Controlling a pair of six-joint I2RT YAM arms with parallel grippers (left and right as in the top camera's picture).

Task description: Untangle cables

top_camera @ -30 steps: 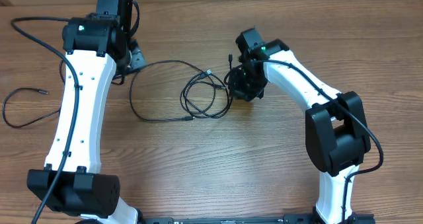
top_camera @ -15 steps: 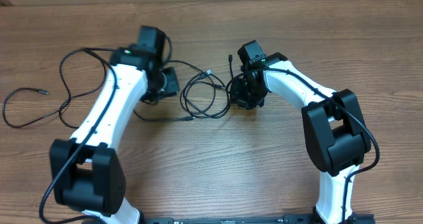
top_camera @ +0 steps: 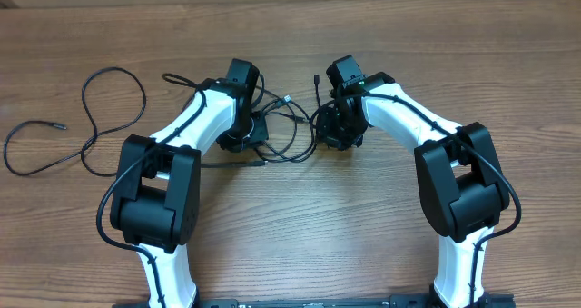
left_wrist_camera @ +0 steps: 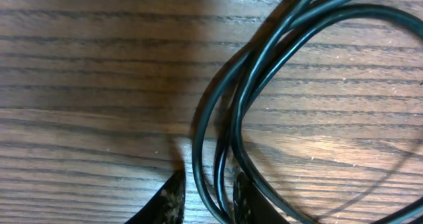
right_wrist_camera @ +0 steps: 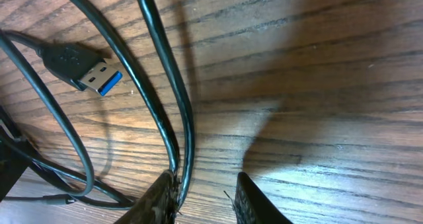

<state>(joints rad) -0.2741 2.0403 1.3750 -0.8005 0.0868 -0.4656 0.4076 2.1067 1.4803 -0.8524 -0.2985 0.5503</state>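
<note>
The thin black looped cables [top_camera: 286, 131] lay bunched on the brown wooden table [top_camera: 318, 226] at upper centre of the overhead view, between both arms. The left gripper [left_wrist_camera: 206, 199] stood apart, with strands running between its fingers. The right gripper [right_wrist_camera: 205, 196] was also apart, strands touching its lower-left finger [right_wrist_camera: 162, 196]. A silver, blue-tongued USB plug [right_wrist_camera: 92, 69] lay at upper left.

Even bright light, soft shadows.

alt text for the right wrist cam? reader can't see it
Two black cables run down the wood table into the open pincer, passing close to the finger at frame left. A USB plug with a blue insert lies at upper left, with more cable loops beside it.
</note>
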